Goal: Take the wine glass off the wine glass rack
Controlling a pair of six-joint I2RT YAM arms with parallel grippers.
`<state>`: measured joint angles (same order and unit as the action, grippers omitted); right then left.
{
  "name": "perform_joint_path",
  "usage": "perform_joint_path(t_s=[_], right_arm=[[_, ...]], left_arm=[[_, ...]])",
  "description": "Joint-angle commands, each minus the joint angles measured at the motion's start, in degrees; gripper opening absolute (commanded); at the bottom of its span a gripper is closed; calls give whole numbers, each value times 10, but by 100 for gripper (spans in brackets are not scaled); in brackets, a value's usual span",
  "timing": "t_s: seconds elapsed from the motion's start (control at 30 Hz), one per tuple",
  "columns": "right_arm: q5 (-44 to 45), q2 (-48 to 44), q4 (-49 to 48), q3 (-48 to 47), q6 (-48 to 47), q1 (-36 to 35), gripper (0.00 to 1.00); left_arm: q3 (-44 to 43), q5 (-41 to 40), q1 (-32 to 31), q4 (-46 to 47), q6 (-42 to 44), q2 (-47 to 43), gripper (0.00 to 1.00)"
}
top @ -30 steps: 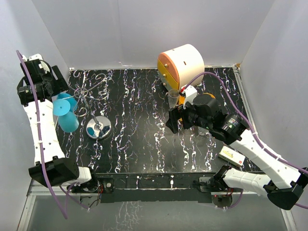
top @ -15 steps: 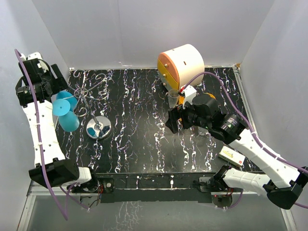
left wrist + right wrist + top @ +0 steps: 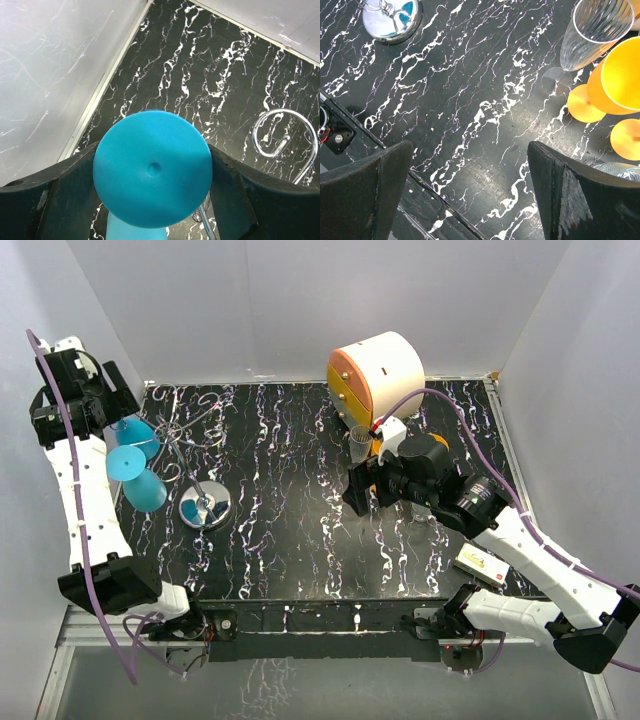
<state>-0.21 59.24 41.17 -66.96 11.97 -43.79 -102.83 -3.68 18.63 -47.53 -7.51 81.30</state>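
Observation:
My left gripper [image 3: 152, 170] is shut on the round foot of a blue wine glass [image 3: 152, 167], one finger on each side of the disc. In the top view that gripper [image 3: 118, 420] holds the glass [image 3: 135, 430] at the table's far left, just left of the wine glass rack [image 3: 205, 508]. The rack's curled chrome wire arm [image 3: 285, 135] lies to the glass's right. A second blue glass [image 3: 145, 490] hangs low beside the rack. My right gripper [image 3: 352, 495] hovers open over the table's middle right with nothing between its fingers [image 3: 375, 190].
A round white-and-orange drawer cabinet [image 3: 375, 370] stands at the back. A clear flute [image 3: 592, 35] and orange glasses [image 3: 620, 75] stand in front of it. The rack's shiny base [image 3: 392, 20] is at left. A small flat box [image 3: 480, 562] lies near right. The left wall is close.
My left gripper has moved slightly up and back with the blue glass. The right arm has barely moved.

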Motion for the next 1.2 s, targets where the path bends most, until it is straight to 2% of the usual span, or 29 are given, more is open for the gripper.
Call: perform_joint_path(t_s=[0.0, 0.4, 0.93, 1.17], right_arm=[[-2, -4, -47, -24, -2, -3, 98], [-9, -4, -50, -25, -1, -3, 98], [-26, -20, -50, -21, 5, -2, 98], [-28, -18, -52, -21, 6, -3, 98]], left_arm=[[-24, 52, 3, 14, 4, 4, 62], [32, 102, 3, 19, 16, -41, 61], [86, 81, 3, 9, 15, -107, 60], [77, 83, 3, 9, 13, -94, 62]])
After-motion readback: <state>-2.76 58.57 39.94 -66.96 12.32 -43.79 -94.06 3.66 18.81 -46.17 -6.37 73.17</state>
